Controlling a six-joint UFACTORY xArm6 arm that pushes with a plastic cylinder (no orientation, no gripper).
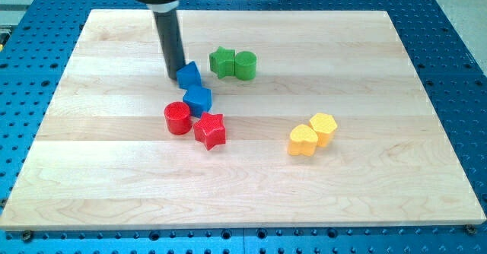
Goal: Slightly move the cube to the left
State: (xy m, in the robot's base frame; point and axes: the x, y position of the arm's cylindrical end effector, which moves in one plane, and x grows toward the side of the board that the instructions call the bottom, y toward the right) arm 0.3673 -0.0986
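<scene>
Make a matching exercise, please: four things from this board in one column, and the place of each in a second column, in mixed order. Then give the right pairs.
Things:
1. red star
2. green cylinder
3. yellow hexagon block
4. my tip

Places:
A. directly right of the green star, touching it
B. at the upper blue block's left edge
C. just below the lower blue block, right of the red cylinder
D. on the view's right, beside the yellow heart block

Pairs: 1-C, 2-A, 3-D, 4-B
</scene>
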